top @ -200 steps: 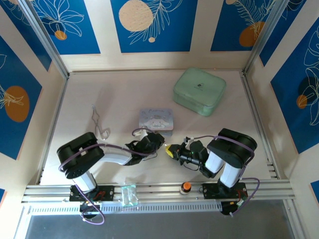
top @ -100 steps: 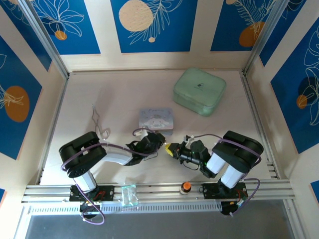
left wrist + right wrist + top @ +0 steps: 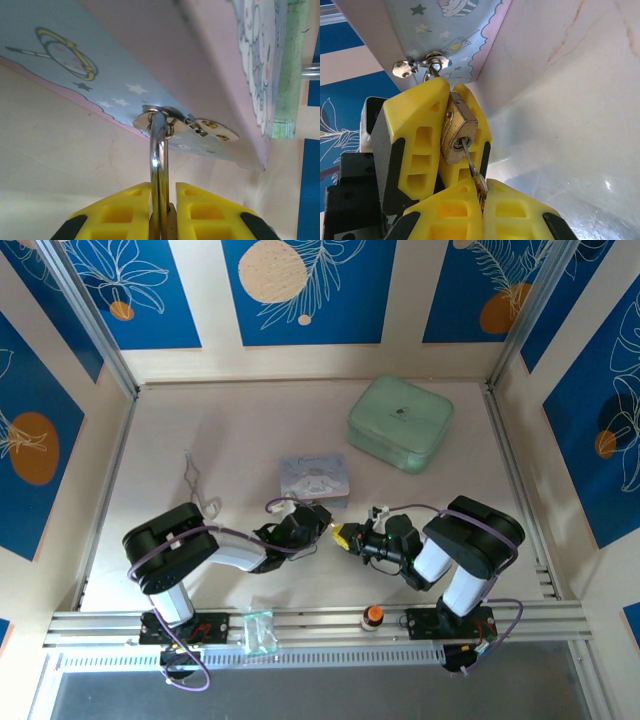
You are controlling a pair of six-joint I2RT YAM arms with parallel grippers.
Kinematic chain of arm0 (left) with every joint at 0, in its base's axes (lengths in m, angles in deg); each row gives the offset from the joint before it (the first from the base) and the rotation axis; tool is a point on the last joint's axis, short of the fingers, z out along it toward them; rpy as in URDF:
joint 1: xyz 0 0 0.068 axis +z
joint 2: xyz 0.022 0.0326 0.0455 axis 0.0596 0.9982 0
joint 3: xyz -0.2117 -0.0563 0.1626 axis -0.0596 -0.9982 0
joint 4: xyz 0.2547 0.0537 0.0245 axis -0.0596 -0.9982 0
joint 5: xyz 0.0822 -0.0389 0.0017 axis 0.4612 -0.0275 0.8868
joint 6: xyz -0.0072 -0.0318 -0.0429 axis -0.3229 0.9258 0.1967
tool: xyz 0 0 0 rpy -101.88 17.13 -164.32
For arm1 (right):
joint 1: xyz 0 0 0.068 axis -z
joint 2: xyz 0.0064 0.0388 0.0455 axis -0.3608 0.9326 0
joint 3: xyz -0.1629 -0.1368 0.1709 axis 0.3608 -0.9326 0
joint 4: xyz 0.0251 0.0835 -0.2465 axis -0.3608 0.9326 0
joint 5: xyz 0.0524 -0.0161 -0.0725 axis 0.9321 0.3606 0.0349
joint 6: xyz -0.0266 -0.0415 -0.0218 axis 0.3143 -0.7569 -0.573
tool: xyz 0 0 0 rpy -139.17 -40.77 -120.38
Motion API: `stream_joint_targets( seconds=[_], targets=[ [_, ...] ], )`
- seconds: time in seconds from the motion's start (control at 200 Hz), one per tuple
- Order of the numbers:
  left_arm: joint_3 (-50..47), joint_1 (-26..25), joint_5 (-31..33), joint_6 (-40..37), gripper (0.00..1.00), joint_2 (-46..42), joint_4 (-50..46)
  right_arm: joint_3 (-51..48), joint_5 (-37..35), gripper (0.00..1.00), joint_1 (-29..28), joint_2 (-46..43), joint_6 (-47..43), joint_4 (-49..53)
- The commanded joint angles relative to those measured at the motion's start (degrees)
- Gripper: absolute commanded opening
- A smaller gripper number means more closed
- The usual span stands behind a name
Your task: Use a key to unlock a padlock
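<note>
Currently, the padlock hangs from the metal hasp on the front of the blue cartoon box, with its silver shackle threaded through the hasp loop. The left gripper has its yellow jaws clamped on the brass body from both sides, and the keyhole face is turned toward the opposite arm. The judged purpose is to stop the lock swinging or twisting once torque is applied.

The right gripper has its jaws pressed together on the bow of the key. The blade sits in the keyhole, but how deep cannot be established. The key lies roughly along the lock's axis (a slight slant shows in the right wrist view), which suits a wrist roll as the turning move. From above, the two grippers meet tip to tip just in front of the box, toward the near side of the table.

The shackle runs down between the left jaws, so whether it has released cannot be told. The lock is judged not yet open.

Markings: no brand, number or lettering is readable on the padlock or key. The box carries printed stars, what looks like a cupcake, and a pale cartoon figure on the lid, with no legible words. The green case, far right, bears a small dark mark at its centre, too small to read.
</note>
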Motion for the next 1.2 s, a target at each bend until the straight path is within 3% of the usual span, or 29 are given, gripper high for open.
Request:
stream_joint_targets(
  seconds=[0.0, 0.48, 0.635, 1.196],
  targets=[
    [-0.4, -1.3, -4.1, 0.6, 0.0, -0.4, 6.1, 1.4, 1.8, 0.0, 1.9, 1.4, -1.4, -2.9],
    [0.5, -1.4, -5.6, 0.1, 0.0, -0.9, 6.3, 3.0, 9.0, 0.0, 4.1, 3.1, -6.5, -2.9],
    [-0.6, -1.7, -6.8, 0.1, 0.0, 1.1, 13.1, 6.7, 15.7, 0.0, 5.7, 3.4, -12.7, -2.6],
    [-0.9, -2.1, -8.4, 0.1, 0.0, 3.4, 18.1, 8.9, 22.7, 0.0, 11.4, 6.0, -5.5, -2.8]
  ],
)
